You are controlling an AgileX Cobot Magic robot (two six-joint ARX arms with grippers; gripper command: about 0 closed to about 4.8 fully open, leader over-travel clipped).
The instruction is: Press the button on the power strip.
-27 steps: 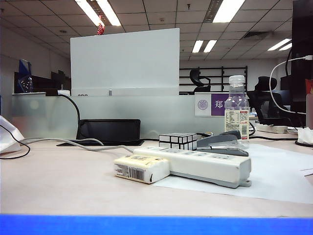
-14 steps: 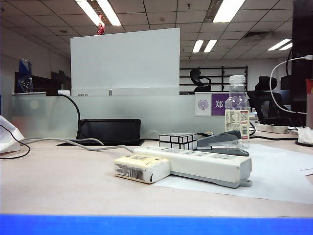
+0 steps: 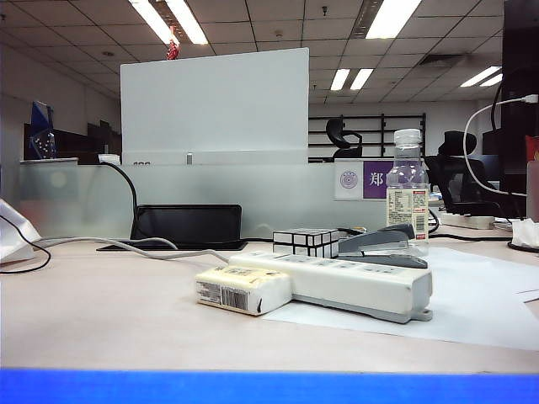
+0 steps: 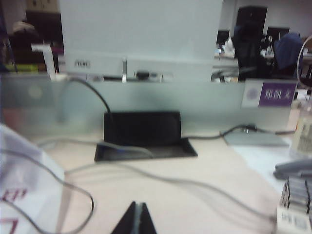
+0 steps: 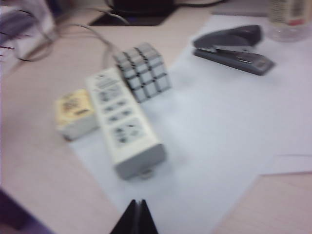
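The power strip (image 3: 354, 282) is a long off-white bar lying on a white paper sheet (image 3: 480, 295), with its grey cord (image 3: 126, 246) running off to the left. In the right wrist view the power strip (image 5: 122, 119) lies lengthwise with its mounting tab nearest the camera; blur hides its button. My right gripper (image 5: 137, 201) is shut and empty, hovering above the paper a short way off the strip's tab end. My left gripper (image 4: 136, 204) is shut and empty over bare table near the cord (image 4: 195, 185). Neither gripper shows in the exterior view.
A cream barcode packet (image 3: 242, 290) lies against the strip's left side. Behind the strip are a mirror cube (image 3: 306, 242), a grey stapler (image 3: 383, 244) and a water bottle (image 3: 408, 198). A black stand (image 3: 187, 225) sits by the partition.
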